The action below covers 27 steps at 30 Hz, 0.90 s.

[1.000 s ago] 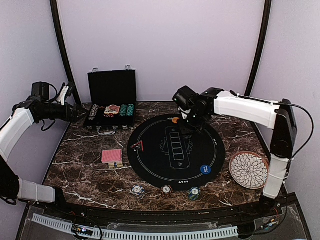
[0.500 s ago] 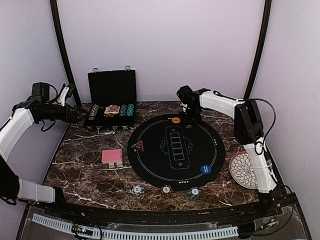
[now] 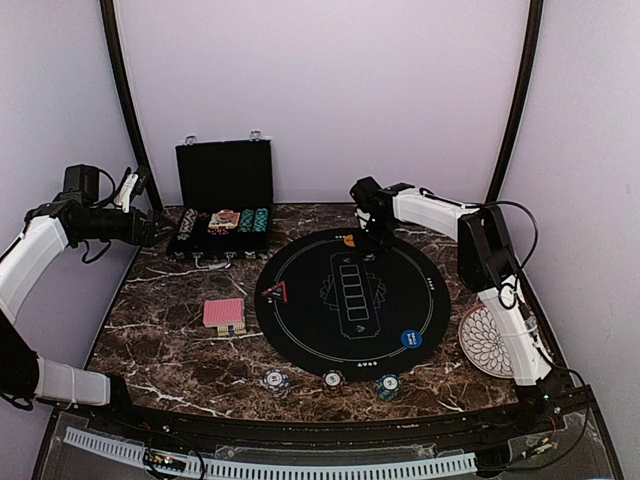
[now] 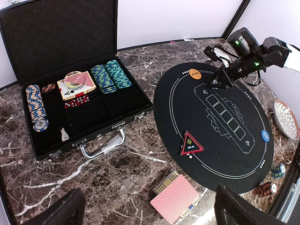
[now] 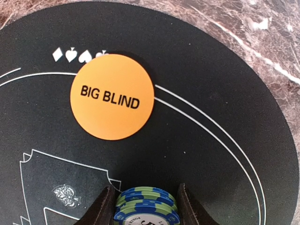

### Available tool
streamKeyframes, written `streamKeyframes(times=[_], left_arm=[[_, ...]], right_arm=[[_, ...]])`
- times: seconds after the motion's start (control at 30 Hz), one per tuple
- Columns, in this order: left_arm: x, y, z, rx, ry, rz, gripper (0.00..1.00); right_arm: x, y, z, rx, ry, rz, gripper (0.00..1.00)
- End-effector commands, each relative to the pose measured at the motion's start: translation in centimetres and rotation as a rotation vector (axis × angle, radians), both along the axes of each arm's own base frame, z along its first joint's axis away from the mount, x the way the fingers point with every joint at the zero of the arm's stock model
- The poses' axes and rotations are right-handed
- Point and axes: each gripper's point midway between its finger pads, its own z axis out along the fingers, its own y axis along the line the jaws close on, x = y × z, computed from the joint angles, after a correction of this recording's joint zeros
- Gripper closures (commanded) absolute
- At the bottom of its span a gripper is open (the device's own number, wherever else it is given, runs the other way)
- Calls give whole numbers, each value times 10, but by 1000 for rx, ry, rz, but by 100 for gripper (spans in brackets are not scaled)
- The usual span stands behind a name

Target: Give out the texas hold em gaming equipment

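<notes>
My right gripper (image 5: pixel 146 202) is shut on a small stack of blue-and-green striped poker chips (image 5: pixel 146 212), low over the far part of the round black mat (image 3: pixel 350 305). Just beyond the chips lies the orange "BIG BLIND" disc (image 5: pixel 112 96). On the mat's left is the red triangle token (image 3: pixel 276 292), and the blue disc (image 3: pixel 410 338) lies front right. A red-backed card deck (image 3: pixel 224 314) rests left of the mat. My left gripper (image 4: pixel 149 212) hangs open and empty, high over the table's left edge.
An open black case (image 3: pixel 222 200) at the back left holds chip rows, cards and dice. Three small chip stacks (image 3: pixel 332 379) sit along the front edge. The white patterned plate (image 3: pixel 492 340) stands at the right, partly behind my right arm.
My right arm has swung back and folded, carrying its gripper from over the mat's upper middle towards the far rim beside the orange disc. The left arm has not moved.
</notes>
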Motion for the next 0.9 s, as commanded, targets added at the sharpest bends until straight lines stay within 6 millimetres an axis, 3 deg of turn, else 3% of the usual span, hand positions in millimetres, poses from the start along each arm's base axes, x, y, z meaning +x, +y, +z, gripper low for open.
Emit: streamKeyframes(times=[0.0, 0.17, 0.23, 0.37, 0.5, 0.57, 0.6, 0.67, 0.77, 0.87], left_arm=[[-1, 0, 15, 3, -37, -6, 1], [-2, 0, 16, -1, -37, -7, 1], [-2, 0, 16, -2, -38, -8, 1], [-2, 0, 17, -4, -39, -7, 1], [-2, 0, 19, -1, -42, -6, 1], [-2, 0, 19, 1, -44, -7, 1], [-2, 1, 19, 5, -44, -5, 1], [-3, 1, 19, 7, -43, -5, 1], [-4, 1, 20, 11, -48, -7, 1], [-4, 0, 20, 13, -51, -10, 1]], right_arm=[[-1, 9, -19, 23, 28, 8, 68], [2, 7, -8, 14, 5, 4, 36], [5, 7, 4, 19, -17, 5, 29], [7, 9, 36, 43, -62, 5, 27], [-13, 15, 76, 46, -116, 35, 27], [-35, 19, 94, 46, -134, 64, 27], [-50, 20, 110, 55, -153, 79, 27], [-85, 22, 121, 49, -164, 106, 25], [-149, 24, 122, 54, -147, 149, 23], [-223, 19, 105, 41, -72, 189, 20]])
